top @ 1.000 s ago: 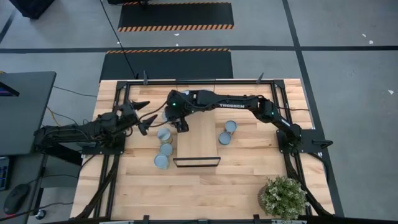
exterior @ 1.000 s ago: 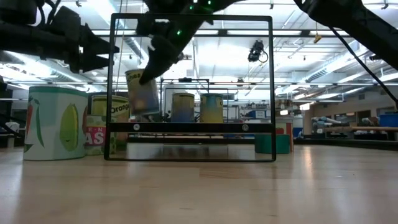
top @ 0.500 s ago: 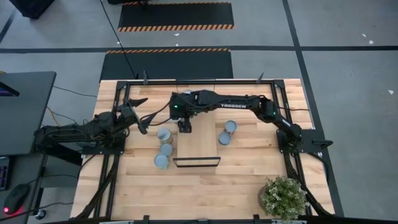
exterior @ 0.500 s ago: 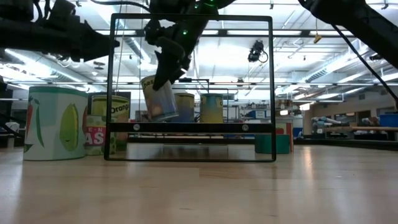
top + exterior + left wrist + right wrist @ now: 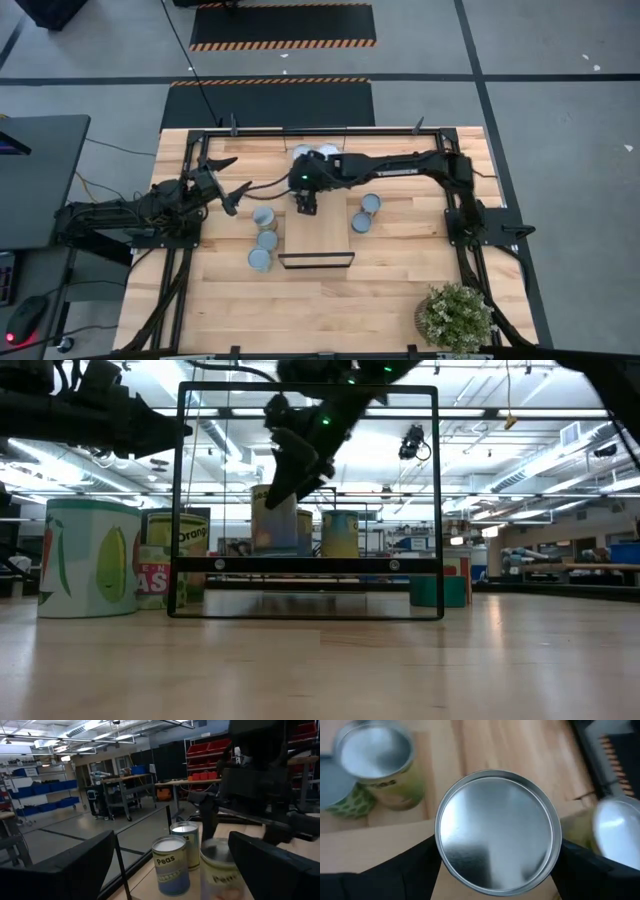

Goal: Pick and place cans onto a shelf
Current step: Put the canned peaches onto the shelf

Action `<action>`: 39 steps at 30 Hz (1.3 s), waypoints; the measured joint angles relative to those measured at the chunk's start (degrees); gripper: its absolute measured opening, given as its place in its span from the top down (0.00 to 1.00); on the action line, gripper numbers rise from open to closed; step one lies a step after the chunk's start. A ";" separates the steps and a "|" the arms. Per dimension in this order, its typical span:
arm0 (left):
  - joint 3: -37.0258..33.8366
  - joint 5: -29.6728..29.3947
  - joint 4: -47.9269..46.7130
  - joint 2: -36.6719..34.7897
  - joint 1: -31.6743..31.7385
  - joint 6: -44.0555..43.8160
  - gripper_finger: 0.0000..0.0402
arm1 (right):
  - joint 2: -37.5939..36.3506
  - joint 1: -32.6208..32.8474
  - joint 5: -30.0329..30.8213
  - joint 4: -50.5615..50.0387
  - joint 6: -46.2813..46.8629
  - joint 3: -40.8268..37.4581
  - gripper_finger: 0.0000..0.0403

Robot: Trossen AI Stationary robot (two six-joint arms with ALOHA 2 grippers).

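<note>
A: Where is the right gripper (image 5: 308, 203)?
B: It hangs over the far end of the shelf (image 5: 318, 232), near the middle of the table (image 5: 400, 290), its fingers clamped on a can (image 5: 497, 837). The right wrist view shows the can's round silver top between the two dark fingers; in the low view the held can (image 5: 276, 520) stands upright at shelf height.

A: And the other cans?
B: Three cans (image 5: 264, 238) stand in a row on the table just beside the shelf's left long edge. Two more cans (image 5: 366, 212) stand by its right long edge. Two pale tops (image 5: 314, 152) show near the table's far edge, behind the right arm.

A: The left gripper (image 5: 228, 182)?
B: It waits toward the table's left edge, fingers spread apart, holding nothing. Its wrist view looks at cans labelled Peas (image 5: 171, 865)
</note>
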 joint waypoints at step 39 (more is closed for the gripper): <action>0.00 0.00 -0.04 0.00 0.00 -2.12 0.01 | -4.23 1.94 11.51 18.49 13.49 -16.40 0.18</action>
